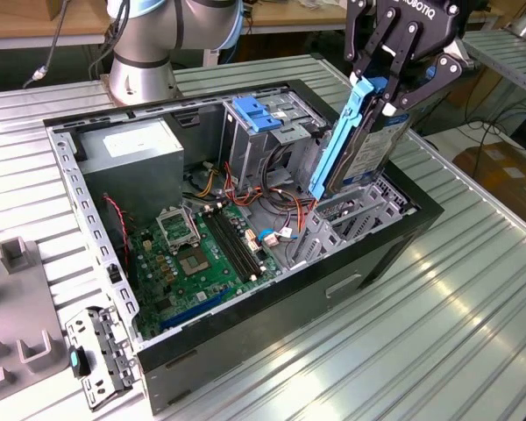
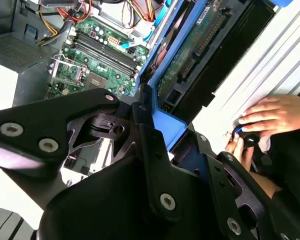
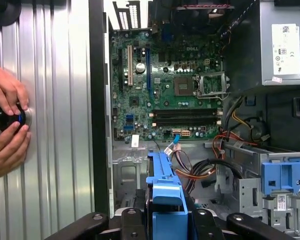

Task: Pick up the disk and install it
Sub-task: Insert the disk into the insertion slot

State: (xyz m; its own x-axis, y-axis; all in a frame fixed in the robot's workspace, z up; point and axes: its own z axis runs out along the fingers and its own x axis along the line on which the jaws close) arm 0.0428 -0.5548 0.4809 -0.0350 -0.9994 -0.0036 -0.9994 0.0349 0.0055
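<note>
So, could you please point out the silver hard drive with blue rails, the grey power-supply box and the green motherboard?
Silver hard drive with blue rails (image 1: 377, 145): exterior view, its flat face.
Grey power-supply box (image 1: 136, 184): exterior view, side below sticker.
Green motherboard (image 3: 162, 102): first wrist view, board beside socket.

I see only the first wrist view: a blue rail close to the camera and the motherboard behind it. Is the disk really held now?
Observer: Yes. In the exterior view the jaws are shut on the upper end of the disk.
Operator: Does it lie flat or is it tilted?
Observer: It is steeply tilted, almost on end. Its lower end is close to the metal bay at the end of the case on the exterior view's right.
Operator: Is something loose on the table near the case?
Observer: Yes. A metal bracket lies on the table beside the case's corner, on the exterior view's left.
</note>
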